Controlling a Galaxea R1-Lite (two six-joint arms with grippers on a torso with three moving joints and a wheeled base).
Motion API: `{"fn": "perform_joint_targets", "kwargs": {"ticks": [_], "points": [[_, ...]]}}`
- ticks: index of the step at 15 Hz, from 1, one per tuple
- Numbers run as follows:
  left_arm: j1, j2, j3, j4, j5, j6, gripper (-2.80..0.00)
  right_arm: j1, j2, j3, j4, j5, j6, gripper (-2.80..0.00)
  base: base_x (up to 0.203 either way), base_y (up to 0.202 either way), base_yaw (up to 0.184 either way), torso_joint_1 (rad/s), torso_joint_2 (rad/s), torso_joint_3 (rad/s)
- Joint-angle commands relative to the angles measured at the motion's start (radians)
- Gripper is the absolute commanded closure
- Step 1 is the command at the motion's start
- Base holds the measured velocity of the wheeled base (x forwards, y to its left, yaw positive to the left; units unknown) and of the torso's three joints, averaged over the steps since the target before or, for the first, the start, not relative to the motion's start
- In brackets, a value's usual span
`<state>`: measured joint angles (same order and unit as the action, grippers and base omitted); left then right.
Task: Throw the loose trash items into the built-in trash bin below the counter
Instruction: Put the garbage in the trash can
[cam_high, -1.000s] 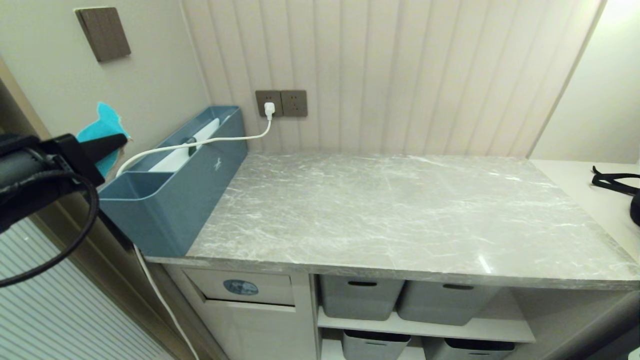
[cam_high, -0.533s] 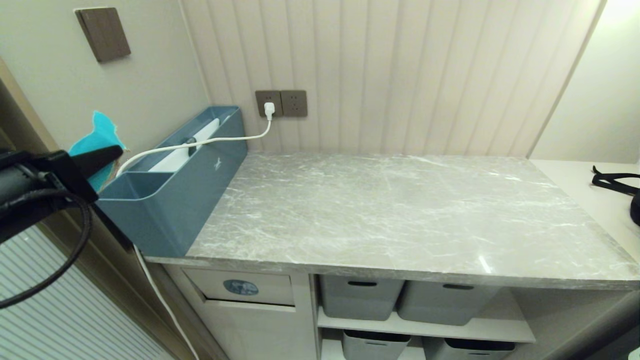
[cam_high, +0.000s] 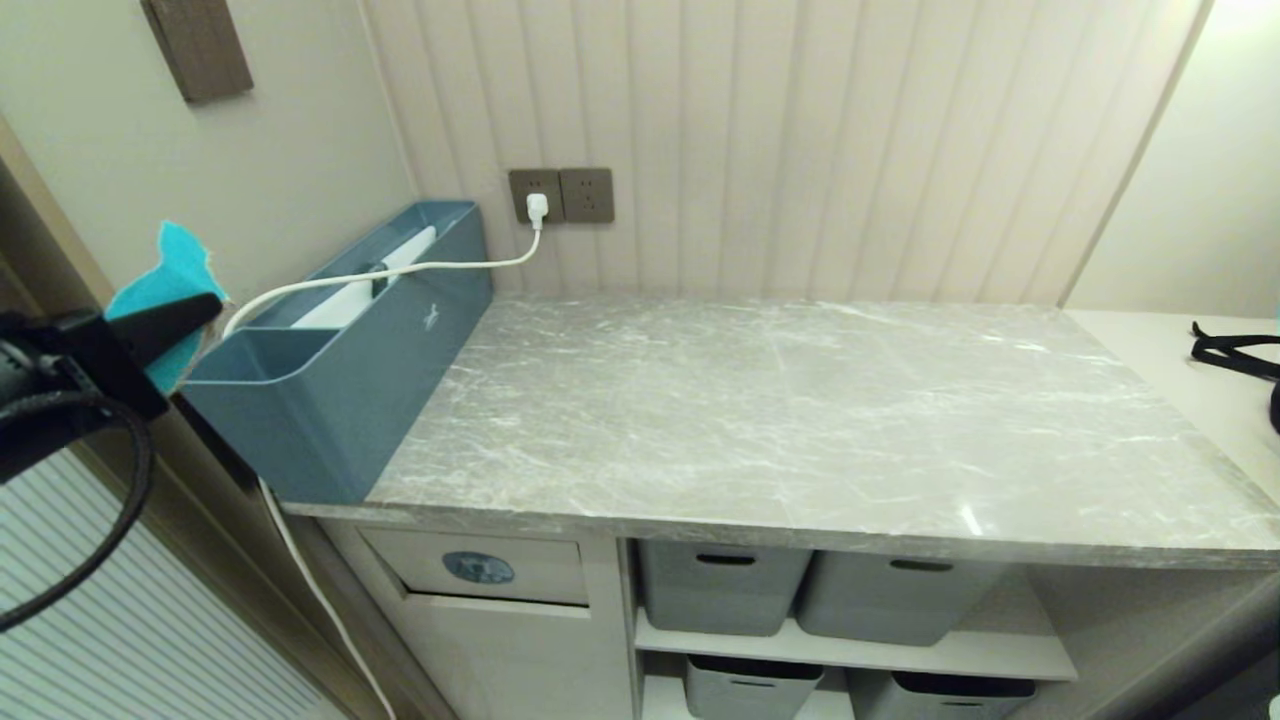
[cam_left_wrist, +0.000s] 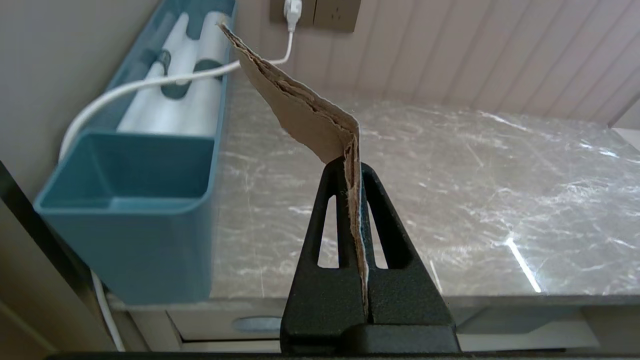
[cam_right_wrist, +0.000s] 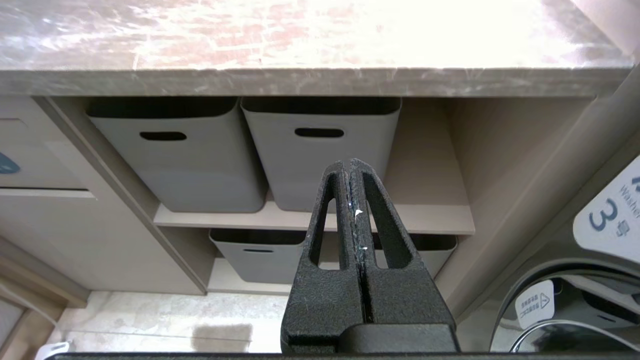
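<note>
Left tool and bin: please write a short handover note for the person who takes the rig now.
Left tool: shut on a torn piece of brown cardboard with a teal face, held left of the long blue-teal box.
Right tool: shut, empty, low before the grey tubs.
Grey marble-look counter: no loose trash in view.
Left: drop the cardboard through the beige bin flap with the blue sticker, shut now.

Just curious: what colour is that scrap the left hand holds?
Scrap: teal on one face, brown on the other; head view shows teal best.
</note>
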<state>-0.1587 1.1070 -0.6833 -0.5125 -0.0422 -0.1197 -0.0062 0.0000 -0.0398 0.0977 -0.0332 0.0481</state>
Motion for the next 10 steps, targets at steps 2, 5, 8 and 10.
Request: {"fn": "perform_joint_targets", "kwargs": {"ticks": [2,5,8,10], "points": [[0.001,-0.028,0.054,-0.003,0.005,-0.003,0.0,0.0,0.002,0.0,0.001,-0.001,0.001,0.0,0.0,0.0,0.0,-0.166,0.35,0.18],[0.001,-0.059,0.136,-0.003,0.005,-0.003,0.0,0.0,0.002,-0.001,0.001,-0.001,0.001,0.0,0.0,0.0,0.0,-0.185,0.41,0.219],[0.001,-0.1,0.221,-0.005,0.005,-0.004,0.0,0.0,0.002,-0.001,0.001,-0.001,0.001,0.0,0.0,0.0,0.0,-0.246,0.54,0.287],[0.001,-0.13,0.267,-0.003,0.005,-0.006,0.0,0.0,0.002,0.0,0.001,-0.001,0.001,0.0,0.0,0.0,0.0,-0.249,0.56,0.299]]}}
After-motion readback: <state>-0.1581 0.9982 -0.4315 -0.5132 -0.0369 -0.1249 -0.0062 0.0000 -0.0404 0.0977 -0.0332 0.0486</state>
